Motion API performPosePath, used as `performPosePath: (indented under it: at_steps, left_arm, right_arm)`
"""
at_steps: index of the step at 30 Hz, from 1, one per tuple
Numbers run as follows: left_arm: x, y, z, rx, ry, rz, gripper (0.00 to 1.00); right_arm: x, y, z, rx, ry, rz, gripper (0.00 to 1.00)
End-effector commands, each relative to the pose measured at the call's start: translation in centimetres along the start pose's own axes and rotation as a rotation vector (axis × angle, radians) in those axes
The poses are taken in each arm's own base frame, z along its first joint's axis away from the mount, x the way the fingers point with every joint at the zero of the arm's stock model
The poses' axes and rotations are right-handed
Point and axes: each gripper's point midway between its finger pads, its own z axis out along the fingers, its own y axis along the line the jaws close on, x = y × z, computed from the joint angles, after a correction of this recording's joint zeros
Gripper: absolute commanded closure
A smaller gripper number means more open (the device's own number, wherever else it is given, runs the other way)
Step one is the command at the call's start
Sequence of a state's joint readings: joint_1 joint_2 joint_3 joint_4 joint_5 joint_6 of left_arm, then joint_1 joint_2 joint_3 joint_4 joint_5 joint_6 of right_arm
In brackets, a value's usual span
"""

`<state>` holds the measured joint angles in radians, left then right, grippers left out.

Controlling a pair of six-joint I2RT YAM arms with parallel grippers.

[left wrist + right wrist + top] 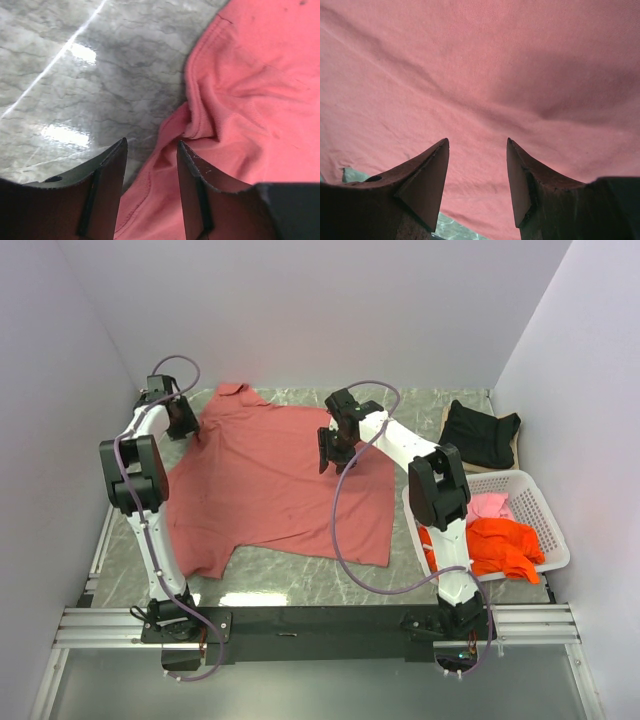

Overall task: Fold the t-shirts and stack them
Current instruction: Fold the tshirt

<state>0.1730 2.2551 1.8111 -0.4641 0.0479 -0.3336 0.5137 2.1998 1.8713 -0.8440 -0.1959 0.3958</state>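
A large brick-red t-shirt (270, 480) lies spread flat on the marble table (300, 575). My left gripper (185, 427) is low over its far left edge, at the neckline. In the left wrist view the neckline is bunched just ahead of the left gripper (151, 145), which is open with red cloth lying between its fingers. My right gripper (335, 458) hovers over the shirt's right side. In its wrist view the right gripper (477, 142) stands open above smooth red cloth (480, 75). A black t-shirt (480, 432) lies folded at the far right.
A white lattice basket (547, 520) at the right holds an orange t-shirt (500, 545) and a pink t-shirt (490, 505). White walls close in the table on the left, back and right. Bare marble (100, 75) lies left of the neckline.
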Motion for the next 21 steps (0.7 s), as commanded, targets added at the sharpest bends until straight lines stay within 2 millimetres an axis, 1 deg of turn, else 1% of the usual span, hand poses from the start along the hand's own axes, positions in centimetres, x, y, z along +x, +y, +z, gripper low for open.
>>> performPosePath:
  at_steps: [1, 4, 5, 7, 8, 10, 11, 13, 16, 17, 18, 19, 21]
  left_arm:
    - [-0.3, -1.3, 0.5, 0.037, -0.017, 0.034, 0.50]
    - [-0.2, -1.7, 0.9, 0.050, -0.011, 0.031, 0.55]
    - [-0.1, -1.8, 1.1, 0.057, -0.007, 0.027, 0.60]
    - [0.1, -1.9, 1.1, 0.065, -0.002, 0.022, 0.65]
    - [0.2, -2.0, 1.2, 0.073, -0.001, 0.015, 0.74]
    - [0.2, -2.1, 1.2, 0.085, 0.001, 0.001, 0.83]
    - [0.2, -1.9, 1.2, 0.086, 0.002, -0.010, 0.91]
    - [0.2, -1.5, 1.2, 0.078, 0.004, -0.037, 0.99]
    - [0.1, -0.4, 0.7, 0.085, 0.001, -0.104, 1.00]
    - [-0.6, 0.3, 0.1, 0.086, -0.014, -0.142, 1.00]
    - [-0.2, 0.8, 0.2, 0.090, -0.010, -0.161, 1.00]
    - [-0.5, 0.9, -0.3, 0.111, -0.014, -0.179, 1.00]
    - [-0.6, 2.3, -0.5, 0.123, -0.015, -0.235, 1.00]
  right_arm:
    - [-0.6, 0.2, -0.8, -0.001, -0.035, -0.007, 0.43]
    - [-0.4, -0.6, -0.5, 0.039, -0.027, 0.006, 0.43]
    - [-0.1, -1.3, -0.2, 0.071, -0.016, 0.020, 0.43]
    - [0.2, -1.9, 0.1, 0.086, -0.007, 0.034, 0.43]
    - [0.1, -2.4, 0.1, 0.094, -0.006, 0.054, 0.43]
    - [0.6, -3.1, 0.4, 0.102, 0.007, 0.072, 0.43]
    - [0.5, -3.6, 0.5, 0.105, 0.006, 0.086, 0.43]
    - [1.2, -4.5, 0.9, 0.127, 0.025, 0.099, 0.43]
    - [2.1, -5.5, 1.3, 0.153, 0.047, 0.112, 0.43]
    - [2.3, -5.8, 1.4, 0.160, 0.050, 0.118, 0.43]
    - [2.8, -6.3, 1.6, 0.173, 0.062, 0.126, 0.43]
    - [3.0, -6.5, 1.7, 0.177, 0.066, 0.131, 0.43]
    - [3.5, -7.1, 2.0, 0.189, 0.082, 0.138, 0.43]
